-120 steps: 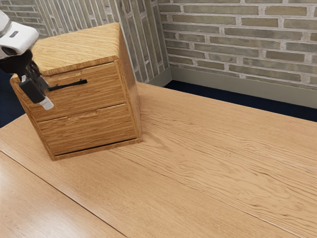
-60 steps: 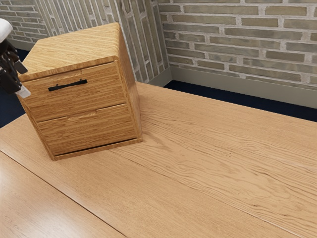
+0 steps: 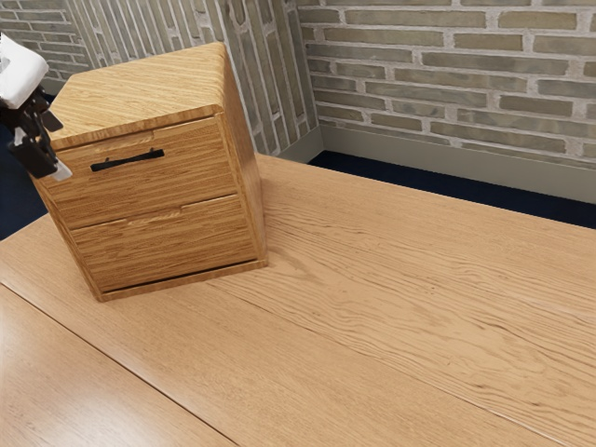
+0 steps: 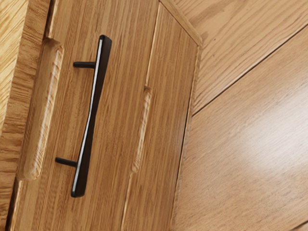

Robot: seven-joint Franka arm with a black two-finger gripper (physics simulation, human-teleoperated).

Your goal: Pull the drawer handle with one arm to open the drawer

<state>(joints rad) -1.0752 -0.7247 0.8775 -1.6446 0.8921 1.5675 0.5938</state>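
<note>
A wooden cabinet (image 3: 149, 88) with two drawers stands on the table at the exterior view's left. The top drawer (image 3: 182, 177) carries a thin black bar handle (image 3: 127, 160). Its front sits level with the lower drawer (image 3: 168, 244), so it looks shut. My gripper (image 3: 52, 149) hangs at the cabinet's front left corner, left of the handle and apart from it, open and holding nothing. In the wrist view the handle (image 4: 90, 120) stands off the drawer front on two short posts, with the lower drawer (image 4: 163, 120) beside it.
The wooden table (image 3: 372, 307) stretches wide to the exterior view's right of the cabinet. A brick wall (image 3: 447, 65) runs behind, with dark blue floor (image 3: 447, 184) along its base.
My gripper left the handle's left end, swung off toward the exterior view's left, then came back slightly right. The drawer and handle have not moved.
</note>
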